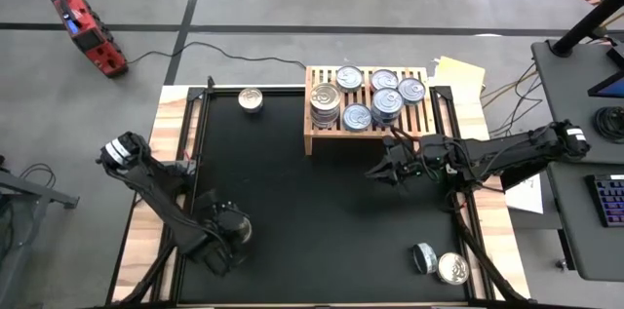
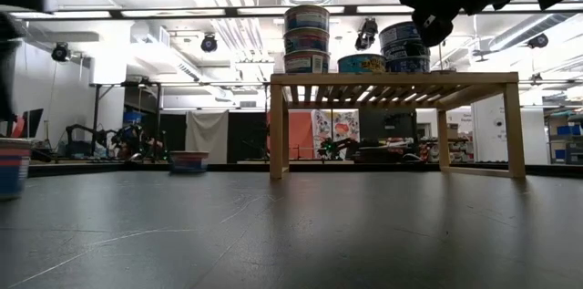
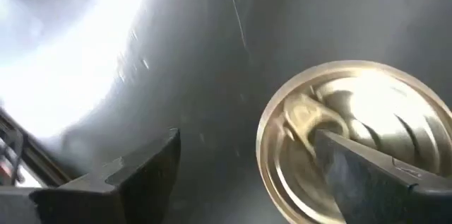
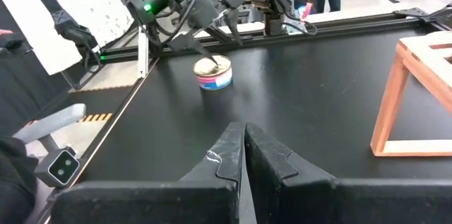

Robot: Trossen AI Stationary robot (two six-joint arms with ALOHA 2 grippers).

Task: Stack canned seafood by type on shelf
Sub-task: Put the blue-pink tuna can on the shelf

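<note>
At lower left of the high view, the left tool (image 1: 232, 229) hangs wide over a can (image 4: 213, 73), one finger above its lid. The right tool (image 1: 375, 170), pinched empty, hovers below the shelf (image 1: 314, 134), which holds ten-odd cans, some stacked.

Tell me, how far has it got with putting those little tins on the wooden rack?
Mostly done: the shelf already carries several stacks of cans. In hand: the left gripper, fingers open, is over a can on the black mat, one finger on its lid, not yet gripping. Left: a loose can beside the shelf and two cans at the mat's near right corner. The right gripper is shut, holding nothing.
</note>
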